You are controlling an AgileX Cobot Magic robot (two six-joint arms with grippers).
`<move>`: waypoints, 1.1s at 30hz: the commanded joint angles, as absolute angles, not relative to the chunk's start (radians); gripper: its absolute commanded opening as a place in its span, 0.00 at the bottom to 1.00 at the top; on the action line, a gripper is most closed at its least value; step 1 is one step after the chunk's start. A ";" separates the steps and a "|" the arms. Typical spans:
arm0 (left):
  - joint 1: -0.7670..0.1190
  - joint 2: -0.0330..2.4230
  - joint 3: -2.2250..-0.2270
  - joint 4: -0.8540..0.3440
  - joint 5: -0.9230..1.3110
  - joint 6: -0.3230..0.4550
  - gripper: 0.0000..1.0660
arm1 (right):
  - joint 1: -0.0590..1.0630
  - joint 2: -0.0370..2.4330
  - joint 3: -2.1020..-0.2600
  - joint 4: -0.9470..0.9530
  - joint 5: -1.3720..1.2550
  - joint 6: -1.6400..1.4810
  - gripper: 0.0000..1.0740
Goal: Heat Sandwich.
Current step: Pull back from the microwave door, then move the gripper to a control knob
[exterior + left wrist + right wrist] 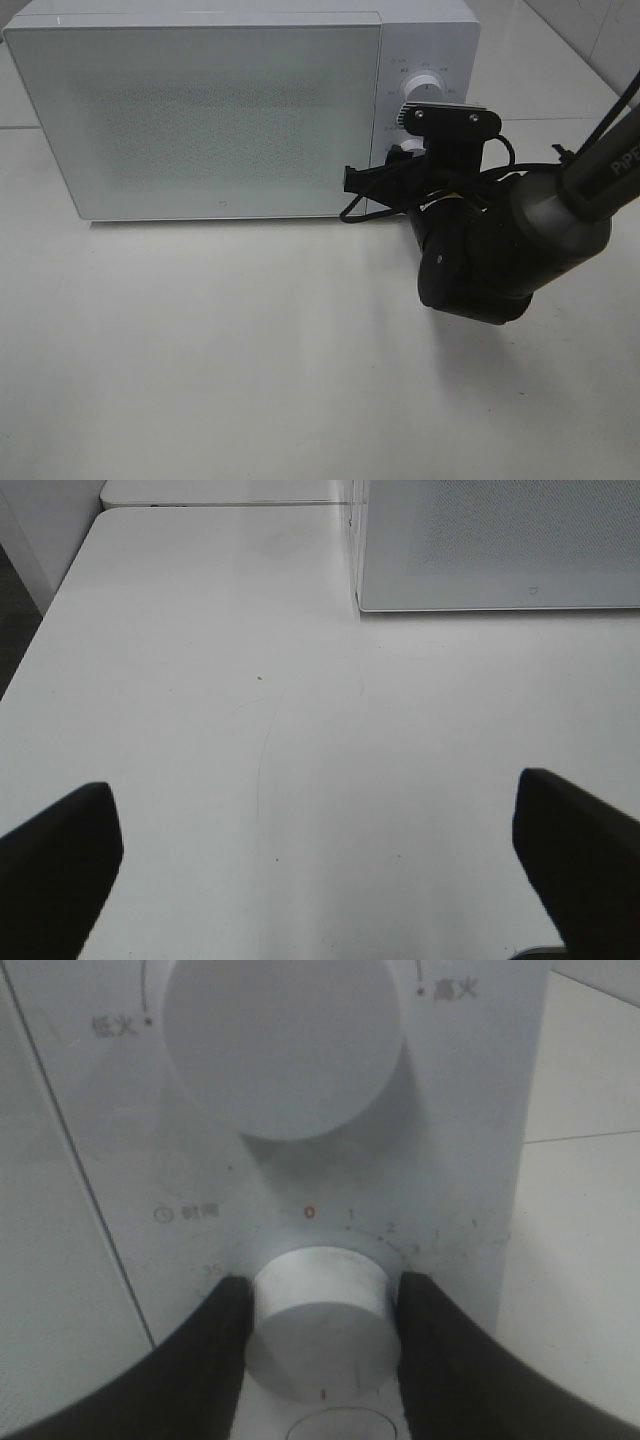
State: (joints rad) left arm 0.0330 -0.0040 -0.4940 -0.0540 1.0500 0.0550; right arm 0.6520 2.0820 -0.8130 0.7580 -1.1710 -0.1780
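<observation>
A white microwave [220, 110] stands at the back of the table with its door closed. The sandwich and its pink plate are out of view. My right gripper [320, 1320] is at the microwave's control panel, its two black fingers [215, 1350] closed around the lower timer knob [320, 1315]. The larger power knob [283, 1040] sits above it. In the exterior view the right arm [480, 245] covers the lower knob. My left gripper [320, 855] is open and empty over bare table, left of the microwave's front corner [365, 605].
The white table [200, 350] stretches in front of the microwave. The table's left edge [40, 630] shows in the left wrist view. A cable [380, 200] loops from the right wrist beside the microwave's front.
</observation>
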 commanded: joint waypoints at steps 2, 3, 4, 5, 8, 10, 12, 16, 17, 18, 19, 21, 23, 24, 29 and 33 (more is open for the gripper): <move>0.033 -0.026 -0.491 -0.063 1.037 0.055 0.94 | 0.655 2.071 -0.820 0.706 -1.219 -0.094 0.14; 0.033 -0.026 -0.491 -0.063 1.037 0.055 0.94 | 0.655 2.071 -0.820 0.694 -1.219 -0.058 0.14; 0.033 -0.026 -0.491 -0.063 1.037 0.055 0.94 | 0.655 2.071 -0.820 0.694 -1.219 -0.058 0.14; 0.033 -0.026 -0.491 -0.063 1.037 0.055 0.94 | 0.655 2.071 -0.820 0.689 -1.220 -0.039 0.14; 0.033 -0.026 -0.491 -0.063 1.037 0.055 0.94 | 0.655 2.071 -0.820 0.684 -1.220 0.074 0.14; 0.033 -0.026 -0.491 -0.063 1.037 0.055 0.94 | 0.655 2.071 -0.820 0.676 -1.220 0.115 0.14; 0.033 -0.026 -0.491 -0.063 1.037 0.055 0.94 | 0.655 2.071 -0.820 0.659 -1.223 0.193 0.14; 0.033 -0.026 -0.491 -0.063 1.037 0.055 0.94 | 0.655 2.071 -0.820 0.645 -1.235 0.319 0.14; 0.033 -0.026 -0.491 -0.063 1.037 0.055 0.94 | 0.655 2.071 -0.820 0.641 -1.244 0.403 0.14; 0.033 -0.026 -0.491 -0.063 1.037 0.055 0.94 | 0.655 2.071 -0.820 0.641 -1.244 0.403 0.14; 0.033 -0.026 -0.491 -0.063 1.037 0.055 0.94 | 0.655 2.071 -0.820 0.641 -1.246 0.450 0.14; 0.033 -0.026 -0.491 -0.063 1.037 0.055 0.94 | 0.655 2.071 -0.820 0.641 -1.246 0.585 0.14; 0.033 -0.026 -0.491 -0.063 1.037 0.055 0.94 | 0.655 2.071 -0.820 0.640 -1.246 0.666 0.14; 0.033 -0.026 -0.491 -0.063 1.037 0.055 0.94 | 0.655 2.071 -0.820 0.640 -1.246 0.666 0.14; 0.033 -0.026 -0.491 -0.063 1.037 0.055 0.94 | 0.655 2.071 -0.820 0.637 -1.246 0.860 0.14; 0.033 -0.026 -0.491 -0.063 1.037 0.055 0.94 | 0.655 2.071 -0.820 0.637 -1.248 1.003 0.14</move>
